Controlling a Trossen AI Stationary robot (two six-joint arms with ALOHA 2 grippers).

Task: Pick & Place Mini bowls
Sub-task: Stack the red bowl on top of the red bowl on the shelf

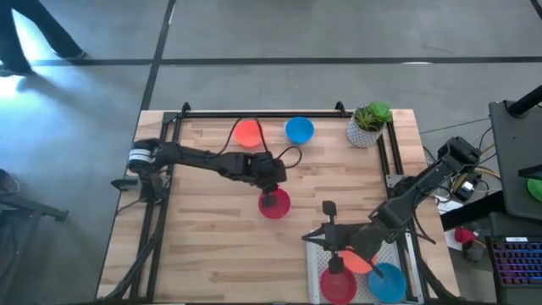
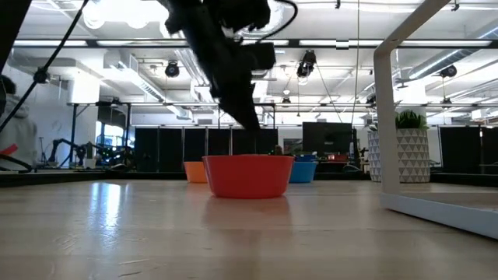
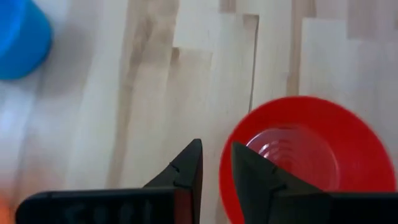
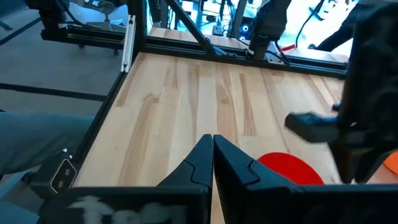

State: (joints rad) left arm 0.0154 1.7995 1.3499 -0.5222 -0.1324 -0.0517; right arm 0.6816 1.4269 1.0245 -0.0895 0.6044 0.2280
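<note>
A: Wooden tabletop [image 1: 212, 229] inside a black frame, concrete floor all round. Where do the mini bowls sit?

B: Scattered. Red mini bowl [image 1: 274, 204] near the middle of the table, upright, mouth up. Orange mini bowl [image 1: 247, 133] and blue mini bowl [image 1: 299, 130] side by side along the far edge, close but apart. Three more sit in a wire rack [image 1: 318, 254] at the near right corner — red [image 1: 338, 285], orange [image 1: 359, 260], blue [image 1: 389, 283].

A: Left gripper?

B: Left gripper [image 3: 216, 171] hangs directly over the middle red bowl's rim. Fingers parted by a narrow gap, one outside the wall, the other over the inside — straddling the rim, I judge, since a thin wall is the only purchase such a bowl offers. From table height the bowl rests flat on the wood, not lifted. Nothing pinched that I can see.

A: Picking or placing?

B: Cannot tell from this alone. Parted fingers at a seated bowl suit either a grasp about to close or a fresh release.

A: Right arm?

B: Right gripper [image 4: 212, 155] waits over the rack at the near right corner, fingers pressed together, holding nothing.

A: Anything else?

B: White pot with a green plant [image 1: 367, 124] at the far right corner, well apart from the work. A person's legs beyond the table's far left corner.
</note>
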